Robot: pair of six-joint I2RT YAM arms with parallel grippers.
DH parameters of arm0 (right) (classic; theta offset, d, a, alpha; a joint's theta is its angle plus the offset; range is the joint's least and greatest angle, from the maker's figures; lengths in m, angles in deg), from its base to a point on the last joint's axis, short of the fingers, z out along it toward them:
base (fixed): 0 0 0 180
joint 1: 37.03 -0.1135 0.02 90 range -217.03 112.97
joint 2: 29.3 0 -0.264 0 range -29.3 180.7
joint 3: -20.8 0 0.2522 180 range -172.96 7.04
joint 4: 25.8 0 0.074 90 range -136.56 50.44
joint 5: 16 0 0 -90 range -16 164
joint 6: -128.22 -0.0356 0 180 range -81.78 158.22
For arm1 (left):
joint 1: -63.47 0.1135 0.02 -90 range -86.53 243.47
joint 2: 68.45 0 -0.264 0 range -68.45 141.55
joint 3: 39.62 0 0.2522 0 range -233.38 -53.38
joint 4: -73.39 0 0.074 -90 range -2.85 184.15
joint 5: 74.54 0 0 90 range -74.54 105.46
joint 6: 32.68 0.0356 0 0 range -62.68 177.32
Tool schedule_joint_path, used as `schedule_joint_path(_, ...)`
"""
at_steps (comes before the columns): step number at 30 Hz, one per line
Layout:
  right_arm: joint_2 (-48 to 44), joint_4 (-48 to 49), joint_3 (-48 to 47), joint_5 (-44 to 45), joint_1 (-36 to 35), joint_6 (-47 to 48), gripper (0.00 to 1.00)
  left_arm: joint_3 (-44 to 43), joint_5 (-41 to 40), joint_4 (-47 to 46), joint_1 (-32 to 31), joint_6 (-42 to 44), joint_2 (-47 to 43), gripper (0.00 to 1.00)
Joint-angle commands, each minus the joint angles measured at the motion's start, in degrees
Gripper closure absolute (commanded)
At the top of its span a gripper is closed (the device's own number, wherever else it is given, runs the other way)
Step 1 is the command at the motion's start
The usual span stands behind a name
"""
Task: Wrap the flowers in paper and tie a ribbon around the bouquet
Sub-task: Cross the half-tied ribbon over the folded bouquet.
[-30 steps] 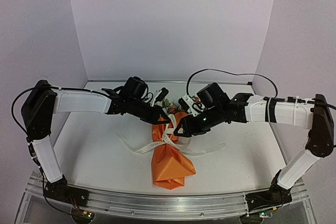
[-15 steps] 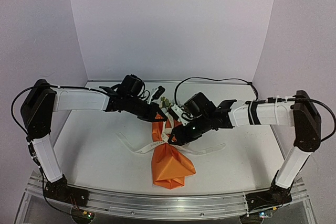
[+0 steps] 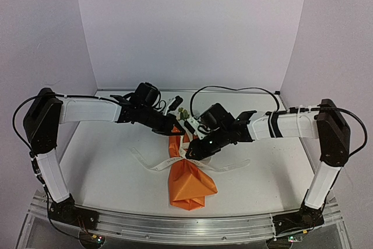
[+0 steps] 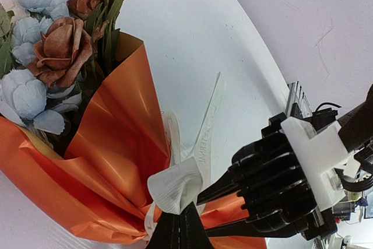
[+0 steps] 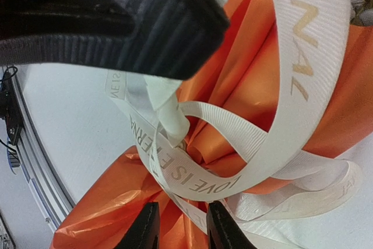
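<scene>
Reaching in from the left side of the white table [image 3: 99,155], the left gripper [image 3: 176,132] meets the neck of the bouquet [image 3: 187,182], its fingers clenched on a loop of the cream ribbon [image 3: 145,164]. The left wrist view shows that loop bunched right at the shut fingertips, just above the orange paper [image 4: 116,132].

The bouquet lies at the middle of the table, its folded end toward the arm bases and its open end toward the back wall. There the flowers [image 4: 55,53], pale blue and rust blooms with green leaves, stick out of the cone. The ribbon is wound about the bouquet's neck, with one printed tail lying flat on the table to the left and another to the right.

From the right, the right gripper [image 3: 189,154] comes to the same neck, close beside the left gripper's tips. In the right wrist view its two fingers stand a little apart, with a strand of ribbon and orange paper showing in the gap between them. Whether the pads touch the strand cannot be told. A wider printed loop of ribbon arcs beyond those fingers, running up to the left gripper's ribbed black finger at the top of that view.
</scene>
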Motion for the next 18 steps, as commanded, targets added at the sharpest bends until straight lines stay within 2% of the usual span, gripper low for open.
schedule_joint_path(1,0.19,1.25,-1.0,0.59,-0.46,-0.01,0.72,-1.81,1.25,-0.74,0.42,0.61,-0.4,1.0)
schedule_joint_path(13,1.22,0.73,-1.32,1.67,-1.27,-0.85,0.85,-0.58,1.86,-1.33,1.18,0.44,-1.02,1.0)
schedule_joint_path(18,-0.02,0.44,-0.07,2.58,-1.29,-1.31,1.0,0.07,1.61,-1.65,1.47,0.22,-1.4,1.0)
